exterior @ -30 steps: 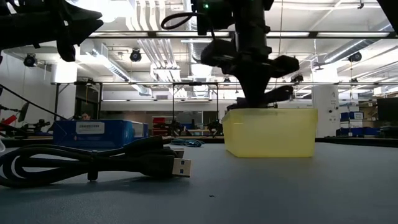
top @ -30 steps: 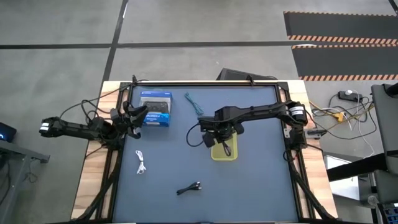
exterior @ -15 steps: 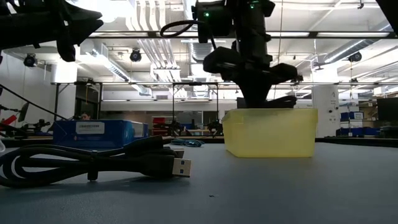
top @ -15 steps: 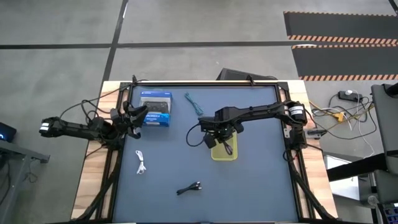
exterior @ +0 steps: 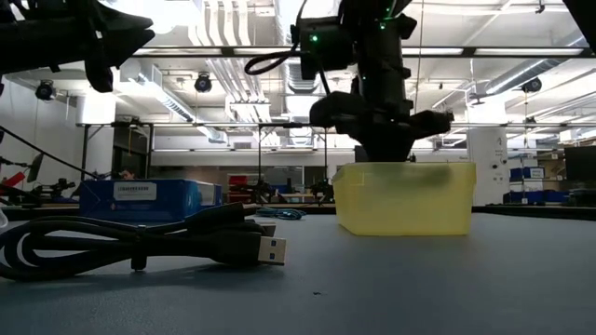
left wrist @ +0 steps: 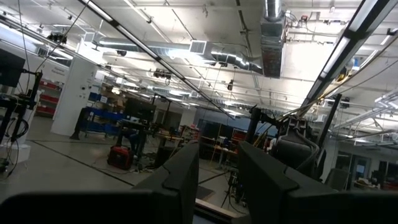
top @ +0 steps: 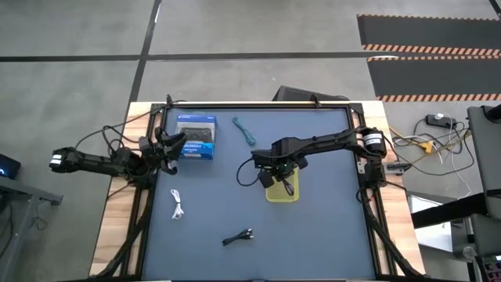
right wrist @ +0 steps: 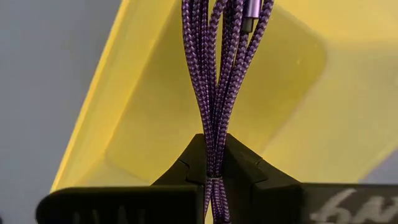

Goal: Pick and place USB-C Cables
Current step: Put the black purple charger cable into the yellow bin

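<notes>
My right gripper (top: 275, 174) hangs over the yellow bin (top: 294, 196), shut on the dark purple braided cable (right wrist: 217, 74), which runs down into the bin. The teal-blue cable (top: 244, 130) lies near the table's far edge, the white cable (top: 178, 205) at the left, and the black cable (top: 239, 236) near the near edge, filling the low view's foreground (exterior: 140, 247). My left gripper (top: 171, 145) waits open at the table's left edge, beside the blue box (top: 196, 139). My right gripper pinches the purple cable's bundled strands (right wrist: 214, 149) between its two fingers (right wrist: 186, 165), several strands together. The fingers come from above, pointing down, just above the bin's rim (exterior: 405, 167). The cable hangs below them, its lower part (top: 287, 186) inside the yellow bin.
The blue box (exterior: 140, 197) stands near the far left corner. A black frame (top: 258, 106) runs along the table's edges. Open mat (top: 329, 227) lies to the bin's near right.
My right gripper has moved down toward the yellow bin, still shut on the purple cable, so the cable has sunk deeper into the bin.
</notes>
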Action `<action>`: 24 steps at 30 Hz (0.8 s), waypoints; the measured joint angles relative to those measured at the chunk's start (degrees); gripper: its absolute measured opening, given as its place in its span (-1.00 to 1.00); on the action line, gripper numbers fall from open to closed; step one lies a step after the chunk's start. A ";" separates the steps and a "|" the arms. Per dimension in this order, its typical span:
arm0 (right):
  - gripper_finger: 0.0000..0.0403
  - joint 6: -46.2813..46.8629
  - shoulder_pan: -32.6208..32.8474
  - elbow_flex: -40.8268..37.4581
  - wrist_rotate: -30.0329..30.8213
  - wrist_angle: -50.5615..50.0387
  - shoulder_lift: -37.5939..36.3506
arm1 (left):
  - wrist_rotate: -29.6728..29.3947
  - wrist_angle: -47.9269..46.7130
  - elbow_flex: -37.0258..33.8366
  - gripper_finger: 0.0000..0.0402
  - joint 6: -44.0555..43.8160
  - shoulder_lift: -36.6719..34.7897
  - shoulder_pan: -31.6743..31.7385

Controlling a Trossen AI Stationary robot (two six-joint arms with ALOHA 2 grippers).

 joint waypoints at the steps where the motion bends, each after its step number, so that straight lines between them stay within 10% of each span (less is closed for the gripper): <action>1: -0.92 -0.04 -0.02 -0.34 0.05 0.69 0.00 | 0.00 0.00 -0.02 -0.53 0.00 0.00 -0.02; 24: -0.93 -1.38 -0.85 -7.64 0.09 9.13 0.07 | -0.02 -0.02 0.00 -0.53 0.13 0.00 0.00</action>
